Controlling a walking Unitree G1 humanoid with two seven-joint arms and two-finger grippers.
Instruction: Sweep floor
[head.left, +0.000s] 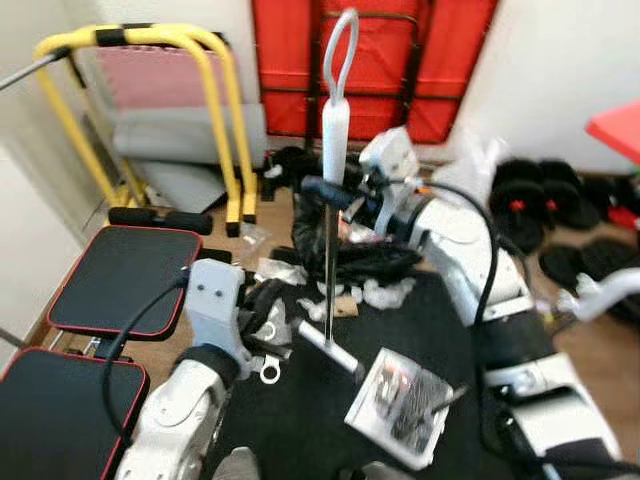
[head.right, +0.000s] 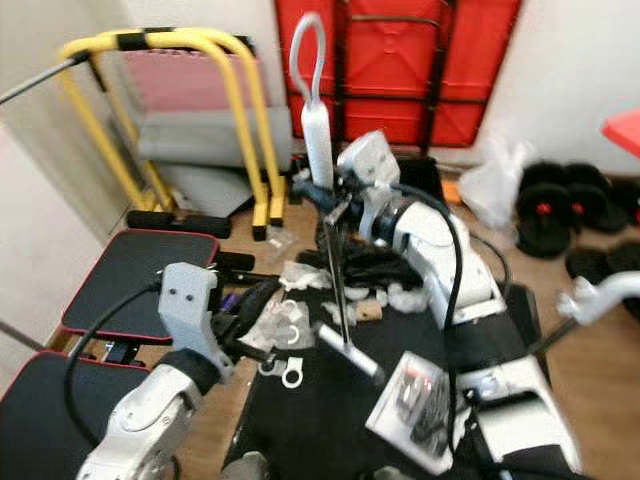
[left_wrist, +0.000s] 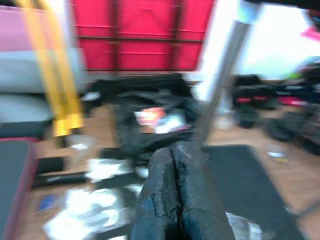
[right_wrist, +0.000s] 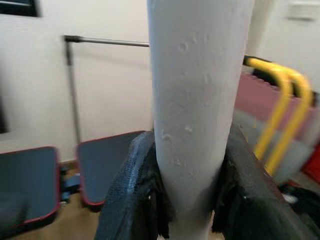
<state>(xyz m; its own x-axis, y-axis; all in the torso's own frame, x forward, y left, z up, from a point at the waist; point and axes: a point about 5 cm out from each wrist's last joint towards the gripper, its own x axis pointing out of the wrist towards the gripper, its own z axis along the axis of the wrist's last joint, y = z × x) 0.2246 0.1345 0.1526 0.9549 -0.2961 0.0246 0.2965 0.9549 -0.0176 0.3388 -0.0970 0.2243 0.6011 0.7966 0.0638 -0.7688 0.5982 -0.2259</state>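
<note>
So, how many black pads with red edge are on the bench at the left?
2: one bench pad further from the robot, another bench pad nearest it, partly cut by the frame. More may be hidden.

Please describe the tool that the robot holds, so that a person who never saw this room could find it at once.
In front of the red folded frame on the back wall, a broom stands upright on the black mat among scraps of white litter. The right gripper clamps its jaws around it near the lower end of the white grip. Its thin metal pole and looped white top set it apart from the thick yellow bars nearby.

No legible text, label, brand, number or sign appears on any object in these views.
</note>
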